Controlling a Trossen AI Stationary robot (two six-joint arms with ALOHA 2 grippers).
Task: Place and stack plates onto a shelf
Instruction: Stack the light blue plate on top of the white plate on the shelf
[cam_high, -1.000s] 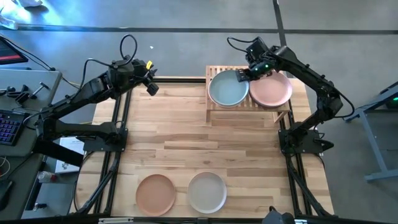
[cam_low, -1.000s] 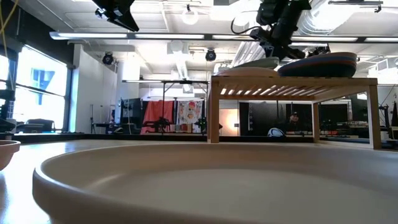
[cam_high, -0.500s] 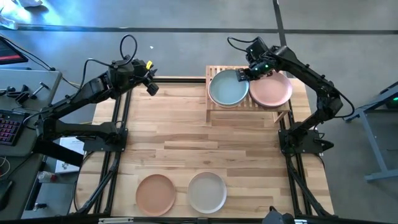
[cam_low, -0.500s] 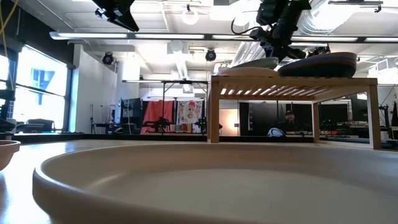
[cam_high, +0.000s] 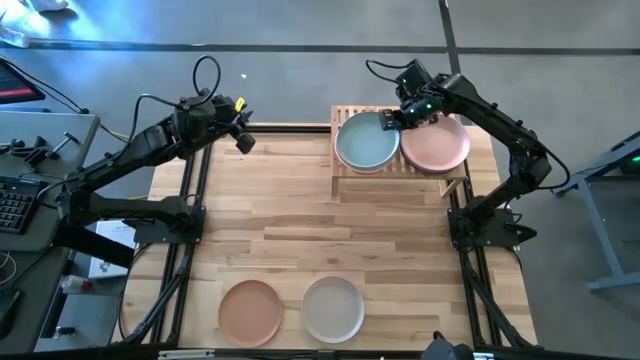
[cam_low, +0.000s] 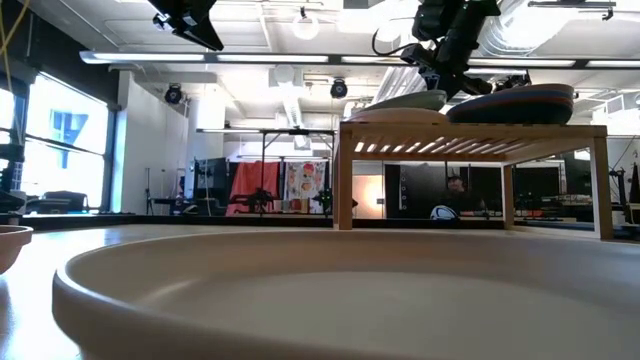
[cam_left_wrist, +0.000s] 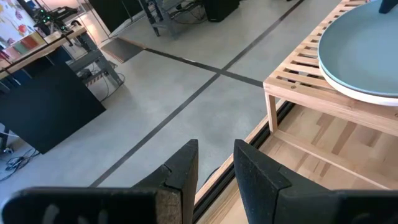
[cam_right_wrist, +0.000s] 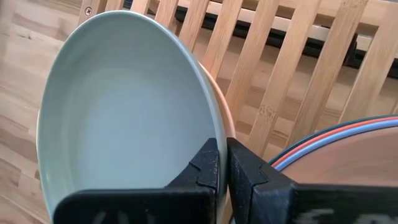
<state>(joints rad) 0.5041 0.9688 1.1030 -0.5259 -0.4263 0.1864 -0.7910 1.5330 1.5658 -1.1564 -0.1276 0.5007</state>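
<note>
Two plates wait on the near end of the counter, a terracotta plate and a cream plate side by side, well away from either set of jaws, so the job is only partly done by my reckoning. Up at the far end, the right gripper has its jaws pressed together on the rim of the pale green plate, and the right wrist view shows why the grip sits at the edge: pinching the lip lets the plate hang tilted from the jaws, its far side low, so it can be slid down onto what lies beneath. Under it an orange edge peeks out just beside the jaws, so this looks like a plate being laid on a stack on the shelf. To the other side of the jaws, touching close, sits the second pile topped by the pink plate, with blue and red rims showing under it in the wrist view. Two piles side by side fill the slatted top, which is presumably why the plates are stacked rather than spread. The low view has the green plate riding slightly raised at the jaws' end, not yet flat. Over on the far left corner the left gripper hangs in the air with its jaws apart, holding nothing, the shelf corner out ahead of it.
</note>
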